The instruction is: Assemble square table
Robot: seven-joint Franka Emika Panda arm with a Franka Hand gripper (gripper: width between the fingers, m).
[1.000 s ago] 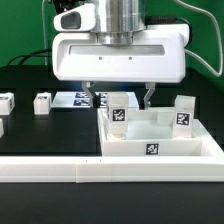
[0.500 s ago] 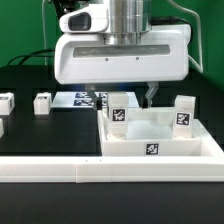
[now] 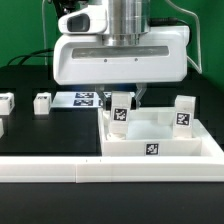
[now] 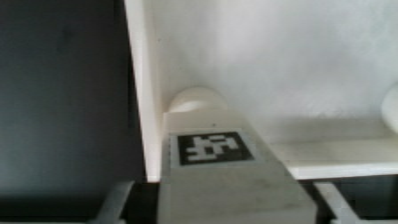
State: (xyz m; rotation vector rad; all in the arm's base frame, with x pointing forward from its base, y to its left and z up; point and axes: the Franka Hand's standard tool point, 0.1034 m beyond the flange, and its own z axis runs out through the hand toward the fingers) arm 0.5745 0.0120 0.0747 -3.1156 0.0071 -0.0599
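End effector (image 3: 121, 96) clenched on small white tagged plastic block leg (image 3: 119, 111), upright over large white square tabletop's (image 3: 160, 146) corner; seemingly light, rigid, slippery, best gripped across flat sides.

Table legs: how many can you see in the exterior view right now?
5: one at the tabletop's near-left corner, between the tool's fingers; one at its right; three loose at far left. Others may be hidden.

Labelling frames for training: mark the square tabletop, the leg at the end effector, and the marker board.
Square tabletop (image 3: 150, 149): exterior view, tag on its front edge.
Leg at the end effector (image 3: 119, 114): exterior view, its tagged face.
Marker board (image 3: 80, 98): exterior view, its printed tags.
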